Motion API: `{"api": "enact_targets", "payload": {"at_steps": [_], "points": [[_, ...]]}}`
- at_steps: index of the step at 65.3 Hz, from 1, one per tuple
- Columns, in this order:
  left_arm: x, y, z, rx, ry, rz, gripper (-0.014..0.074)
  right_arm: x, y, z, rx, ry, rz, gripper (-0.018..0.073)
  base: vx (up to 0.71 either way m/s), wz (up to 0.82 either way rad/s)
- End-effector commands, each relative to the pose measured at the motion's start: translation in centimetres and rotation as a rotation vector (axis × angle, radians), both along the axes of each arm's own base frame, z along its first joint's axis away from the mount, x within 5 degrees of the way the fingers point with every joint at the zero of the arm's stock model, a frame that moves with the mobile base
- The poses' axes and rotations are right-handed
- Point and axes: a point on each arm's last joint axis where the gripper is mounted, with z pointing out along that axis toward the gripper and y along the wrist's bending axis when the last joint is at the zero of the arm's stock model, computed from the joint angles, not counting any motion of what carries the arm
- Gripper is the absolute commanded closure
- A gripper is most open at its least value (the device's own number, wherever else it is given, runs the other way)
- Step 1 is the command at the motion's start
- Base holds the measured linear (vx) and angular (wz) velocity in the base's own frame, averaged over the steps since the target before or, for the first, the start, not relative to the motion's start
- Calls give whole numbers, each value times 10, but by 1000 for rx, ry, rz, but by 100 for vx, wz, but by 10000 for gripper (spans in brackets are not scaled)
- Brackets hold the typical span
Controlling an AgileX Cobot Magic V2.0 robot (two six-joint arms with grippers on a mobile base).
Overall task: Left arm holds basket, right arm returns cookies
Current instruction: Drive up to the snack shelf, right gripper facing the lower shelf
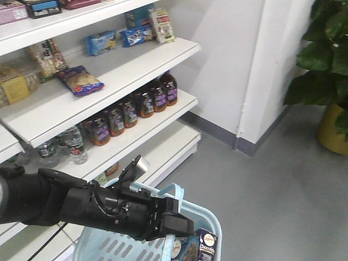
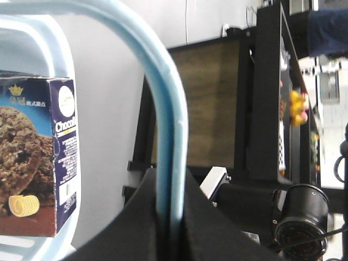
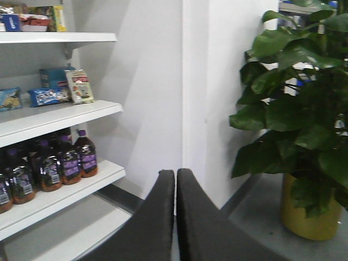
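Pale-blue basket [image 1: 103,244], cookies [image 2: 38,157] inside, is being clamped by its handle in the left gripper [image 2: 170,217]; the right gripper [image 3: 175,187] is sitting closed, empty.

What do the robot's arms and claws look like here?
The thick black left arm is bulky and matte, with thin exposed cables and a small silver block on top. The right claw shows two smooth, dark, rounded fingers. No markings visible.

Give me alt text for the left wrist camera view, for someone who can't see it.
The left hand is shut on the loop handle of the light blue basket. At left, the navy cookies box stands upright inside it.
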Motion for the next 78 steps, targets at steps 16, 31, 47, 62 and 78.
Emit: {"api": "enact_targets", "payload": {"at_steps": [16, 31, 47, 62, 78], "points": [[-1, -5, 26, -117, -30, -12, 603, -1, 0, 7, -21, -82, -7, 568, 19, 63], [-1, -5, 26, -117, -30, -12, 603, -1, 0, 7, -21, -82, -7, 568, 19, 62], [-1, -5, 26, -117, -30, -12, 603, -1, 0, 7, -22, -82, -7, 568, 17, 64], [-1, -5, 26, -117, -30, -12, 603, -1, 0, 7, -22, -82, -7, 568, 17, 65], [-1, -5, 26, -117, -30, -12, 603, -1, 0, 7, -22, -82, -7, 568, 15, 58]]}}
